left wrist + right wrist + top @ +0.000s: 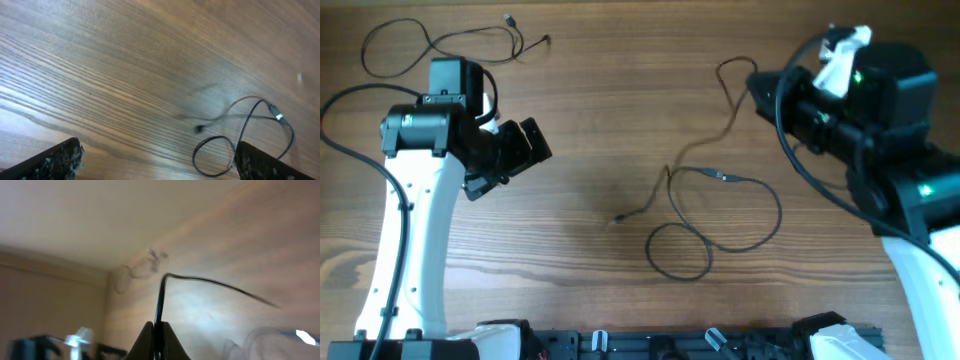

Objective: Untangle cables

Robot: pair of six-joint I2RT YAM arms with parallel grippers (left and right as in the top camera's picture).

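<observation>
Three thin cables lie on the wooden table. One loose cable (470, 31) rests alone at the far left. A brownish cable (642, 208) and a black cable with a silvery plug (722, 176) cross mid-table, the black one ending in a loop. My right gripper (758, 78) is at the far right and is shut on the upper end of a thin dark cable (161, 297), which rises from the jaws (159, 327) and bends right. My left gripper (528, 145) hovers open left of the pair. In its wrist view (157, 152) the loop (196, 155) lies by the right finger (265, 164), untouched.
Thick black robot cables trail along both arms (350, 95) (790, 150). A black rail (670, 345) runs along the near table edge. Bare wood (600, 120) lies between the left gripper and the crossed cables.
</observation>
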